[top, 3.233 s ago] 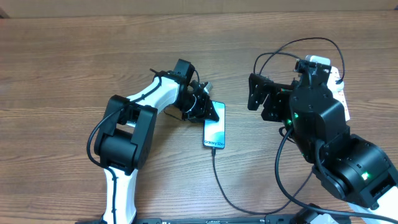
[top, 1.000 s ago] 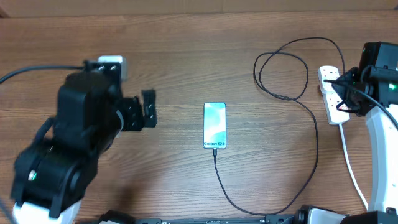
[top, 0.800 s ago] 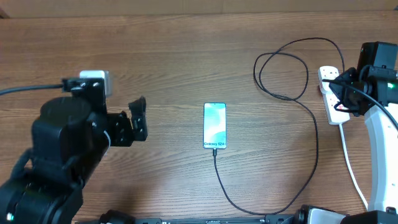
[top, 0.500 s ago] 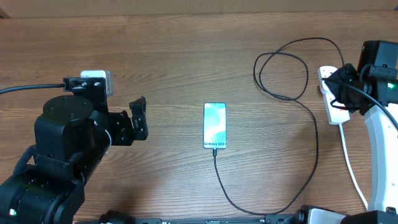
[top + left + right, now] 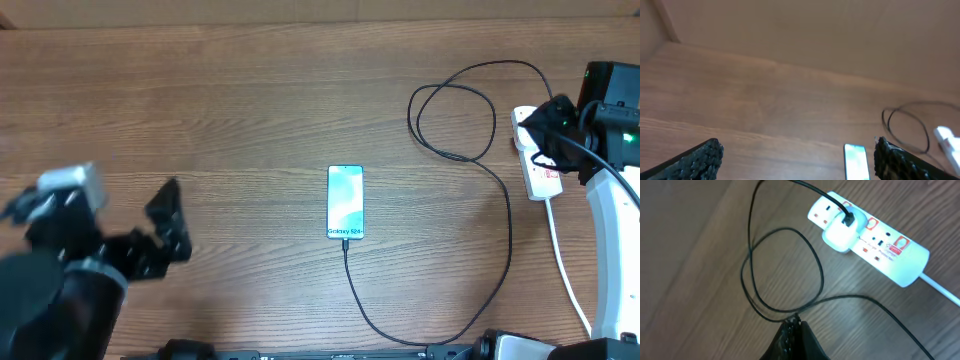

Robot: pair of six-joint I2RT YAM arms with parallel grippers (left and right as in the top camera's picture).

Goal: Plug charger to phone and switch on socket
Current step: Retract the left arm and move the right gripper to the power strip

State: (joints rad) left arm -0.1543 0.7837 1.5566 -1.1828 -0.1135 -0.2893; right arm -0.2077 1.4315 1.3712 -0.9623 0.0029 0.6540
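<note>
Overhead, the left gripper (image 5: 168, 226) hovers far left over the table (image 5: 250, 100), jaws spread wide and empty, well apart from the phone (image 5: 345, 200) lying screen-up at centre. The charger (image 5: 346, 258) meets the phone's lower edge and loops right to the socket (image 5: 542, 180), above which the right gripper (image 5: 548, 122) hangs, its 2 fingers (image 5: 792, 336) pinched together on nothing

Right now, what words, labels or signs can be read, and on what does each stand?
"Galaxy S24": bottom of the phone screen, overhead view.
Socket: red marks and small print on its face, too blurred to read.
Nothing else is legible.
</note>
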